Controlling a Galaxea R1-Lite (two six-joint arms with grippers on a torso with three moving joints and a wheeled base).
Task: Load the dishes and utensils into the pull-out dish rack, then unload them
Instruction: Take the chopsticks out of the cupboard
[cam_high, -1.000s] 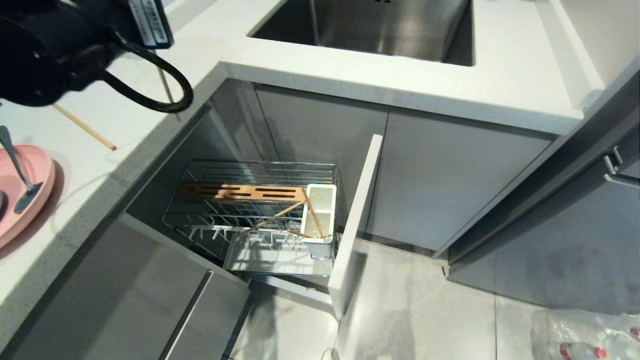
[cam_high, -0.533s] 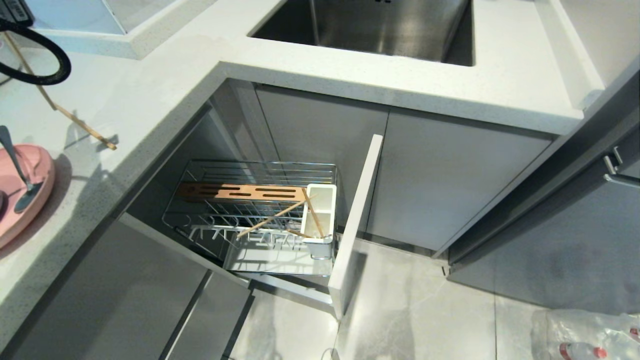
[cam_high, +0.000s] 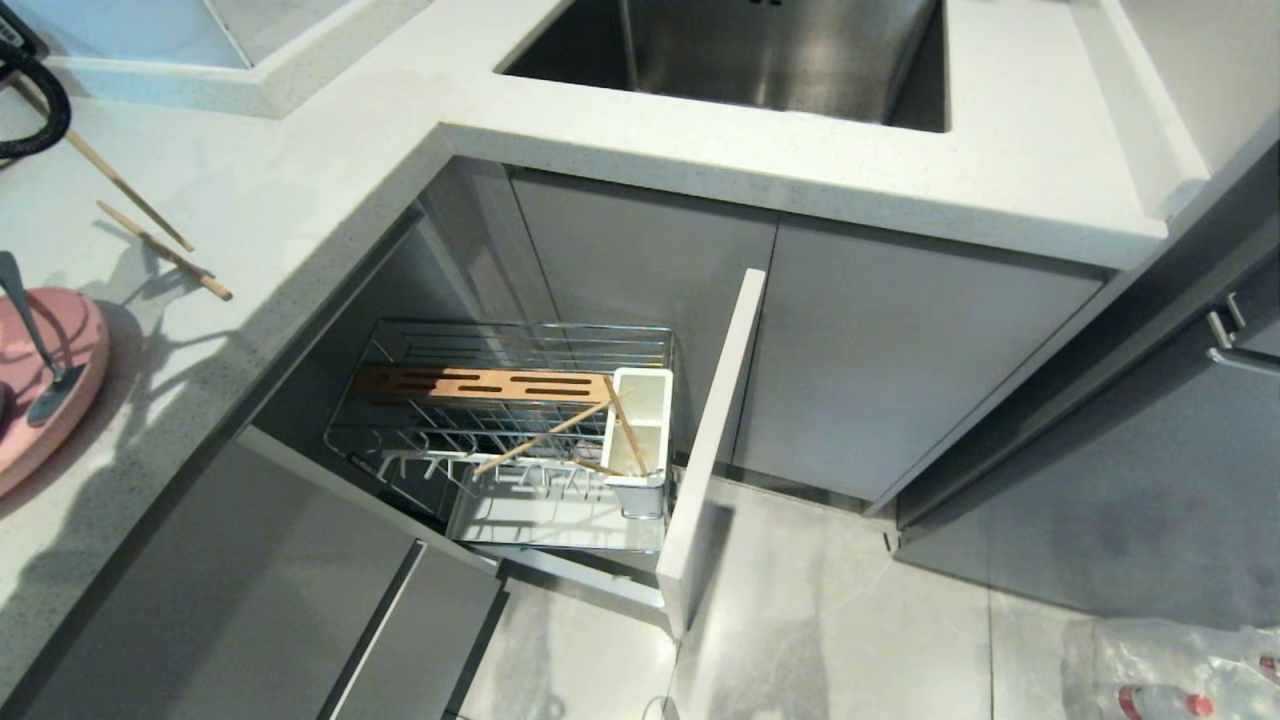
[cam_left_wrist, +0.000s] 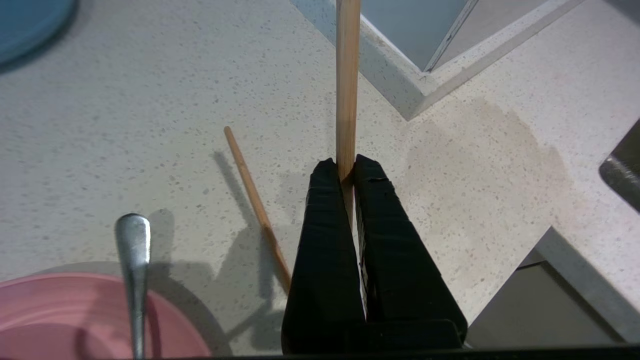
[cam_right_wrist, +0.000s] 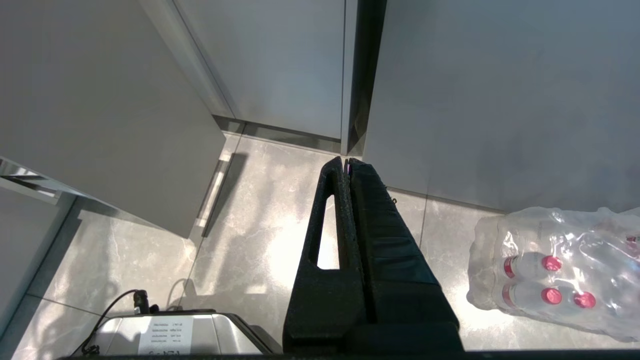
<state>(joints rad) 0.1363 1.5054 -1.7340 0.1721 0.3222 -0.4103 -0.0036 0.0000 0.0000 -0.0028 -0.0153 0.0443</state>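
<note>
The left gripper (cam_left_wrist: 348, 167) pinched one chopstick (cam_left_wrist: 347, 80) above the speckled white countertop (cam_high: 300, 190); another chopstick (cam_left_wrist: 255, 205) lay beside the pink plate (cam_left_wrist: 60, 320). The right gripper (cam_right_wrist: 346, 162) (clenched, empty) hung over the grey tiled floor (cam_right_wrist: 250, 235). The dish rack (cam_high: 500, 430) stood pulled out.

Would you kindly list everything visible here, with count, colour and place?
chopsticks on counter: one lying on the worktop, one held above it, light wood
chopsticks in rack: two, light wood, leaning in the utensil cup
dish rack: one, chrome, pulled out under the counter
pink plate: one, counter's left edge
metal utensil: one, silver, resting on the plate
blue plate: one, partly seen on counter
sink: one, steel
bottle pack: one, clear wrap, on floor
left gripper: black, shut on chopstick
right gripper: black, shut, above floor
</note>
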